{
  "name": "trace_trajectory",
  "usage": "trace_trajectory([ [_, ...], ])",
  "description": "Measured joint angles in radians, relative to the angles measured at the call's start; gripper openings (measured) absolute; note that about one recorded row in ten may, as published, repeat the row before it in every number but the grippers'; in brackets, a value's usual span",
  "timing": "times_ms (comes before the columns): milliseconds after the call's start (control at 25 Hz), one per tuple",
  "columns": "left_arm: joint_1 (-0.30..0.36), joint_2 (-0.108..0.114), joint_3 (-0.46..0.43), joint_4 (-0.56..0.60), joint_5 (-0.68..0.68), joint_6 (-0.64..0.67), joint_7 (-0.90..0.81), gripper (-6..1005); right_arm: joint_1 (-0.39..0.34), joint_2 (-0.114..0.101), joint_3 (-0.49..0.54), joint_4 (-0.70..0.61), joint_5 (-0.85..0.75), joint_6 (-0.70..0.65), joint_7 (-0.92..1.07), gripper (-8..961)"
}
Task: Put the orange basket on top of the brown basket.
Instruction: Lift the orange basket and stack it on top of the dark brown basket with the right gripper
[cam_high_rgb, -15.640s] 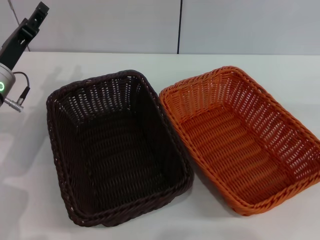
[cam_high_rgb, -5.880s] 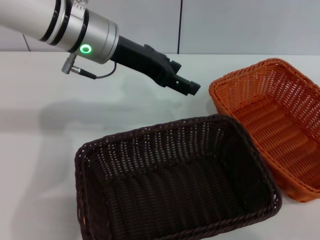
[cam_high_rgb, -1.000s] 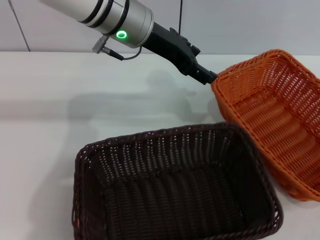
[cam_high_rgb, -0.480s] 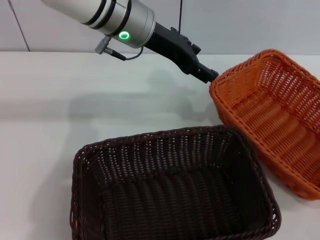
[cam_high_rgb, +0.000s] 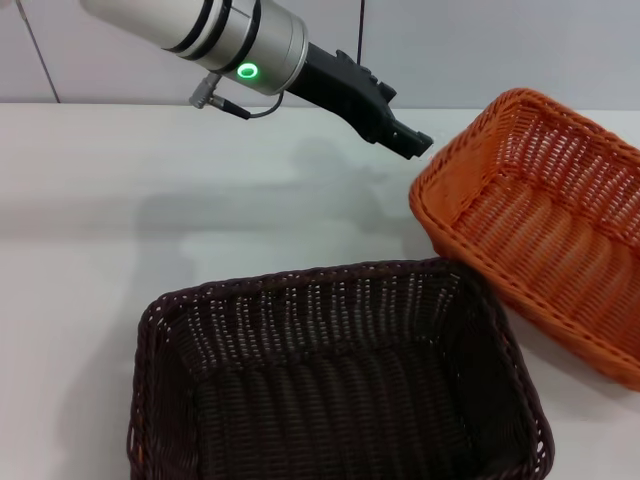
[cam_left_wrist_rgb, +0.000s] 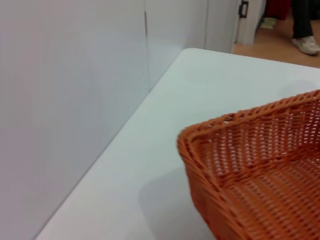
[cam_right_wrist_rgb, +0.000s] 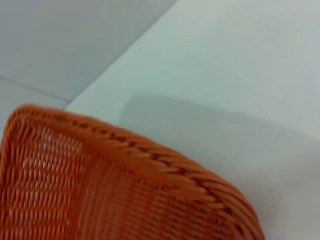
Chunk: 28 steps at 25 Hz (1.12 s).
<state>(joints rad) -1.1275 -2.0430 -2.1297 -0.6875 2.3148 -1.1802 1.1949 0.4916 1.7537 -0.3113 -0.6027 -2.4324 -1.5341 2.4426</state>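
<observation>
Compared with the frame half a second earlier, the orange basket (cam_high_rgb: 540, 215) sits higher at its far end and is tilted further, while the brown basket (cam_high_rgb: 335, 385) appears slightly lower and nearer in the head view. The left gripper (cam_high_rgb: 405, 140) reaches in over the table (cam_high_rgb: 130, 200) from the robot's left, its tip just beside the orange basket's near-left corner; from this angle contact cannot be confirmed, and whether its fingers are apart or closed cannot be told, but they hold nothing. The left wrist view shows only that corner of the orange basket (cam_left_wrist_rgb: 260, 165) close up against the white table (cam_left_wrist_rgb: 150, 160), with no fingers visible. The right wrist view looks down on the braided rim of the orange basket (cam_right_wrist_rgb: 125, 195), which suggests the right arm is close at that side; its gripper is not seen in any view, so its grasp cannot be told.

The orange basket stands to the right of the brown one, their near edges close together but not overlapping. Its tilt is probably the start of a lift from the table, the raised end freeing it to be carried across. The brown basket lies open and upright, ready to receive it; stacking has not yet begun.
</observation>
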Motion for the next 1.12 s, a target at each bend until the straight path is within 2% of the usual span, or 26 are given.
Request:
trace_trajectory([
  [400,0.029,-0.010,-0.019,-0.014,-0.009,0.135,-0.005,861,-0.024,0.003,0.025,0.004,0.051,0.051,-0.021,329],
  [600,0.056,-0.012,-0.094,-0.012,-0.021,0.236,-0.006,861,-0.036,0.010,0.026,0.002,0.092,0.069,-0.038,326],
  [760,0.113,-0.009,-0.121,-0.011,-0.121,0.324,0.012,861,-0.062,0.015,0.043,0.001,0.189,0.083,-0.078,326],
  [1120,0.158,-0.009,-0.122,-0.013,-0.171,0.334,0.016,862,-0.095,0.026,0.076,0.004,0.327,0.103,-0.132,327],
])
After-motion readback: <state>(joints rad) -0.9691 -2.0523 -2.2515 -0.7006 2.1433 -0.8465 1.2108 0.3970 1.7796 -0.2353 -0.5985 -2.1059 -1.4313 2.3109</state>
